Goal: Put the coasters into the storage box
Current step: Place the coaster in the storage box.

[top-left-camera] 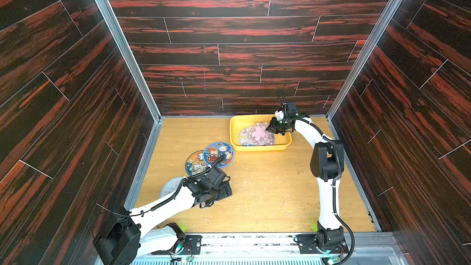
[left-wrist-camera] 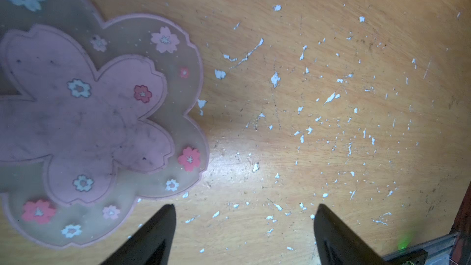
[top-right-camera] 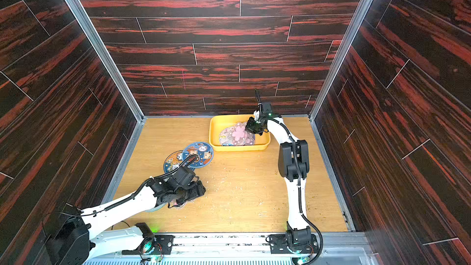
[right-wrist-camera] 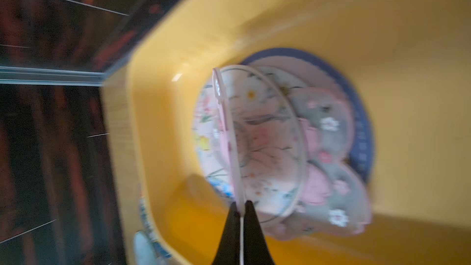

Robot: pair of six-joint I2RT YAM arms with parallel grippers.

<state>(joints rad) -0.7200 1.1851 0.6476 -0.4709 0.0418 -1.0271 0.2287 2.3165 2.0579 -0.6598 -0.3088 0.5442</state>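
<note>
The yellow storage box (top-left-camera: 260,147) (top-right-camera: 239,147) stands at the back of the table. Inside it lie a white floral coaster (right-wrist-camera: 265,149), a navy coaster (right-wrist-camera: 362,149) and a pink blossom coaster (right-wrist-camera: 318,187). My right gripper (top-left-camera: 270,129) (right-wrist-camera: 240,203) is shut on the rim of another pink blossom coaster (top-left-camera: 259,132) (right-wrist-camera: 229,144), held tilted over the box. My left gripper (top-left-camera: 219,193) (left-wrist-camera: 244,206) hangs open low over bare table, right beside a pink blossom coaster (left-wrist-camera: 89,118). Two blue cartoon coasters (top-left-camera: 218,154) (top-left-camera: 195,163) overlap at mid-left.
A pale grey round disc (top-left-camera: 172,186) lies by the left wall, partly under my left arm. White flecks scatter over the wooden table (top-left-camera: 267,195). Dark wood-pattern walls close in three sides, and a metal rail (top-left-camera: 254,238) runs along the front.
</note>
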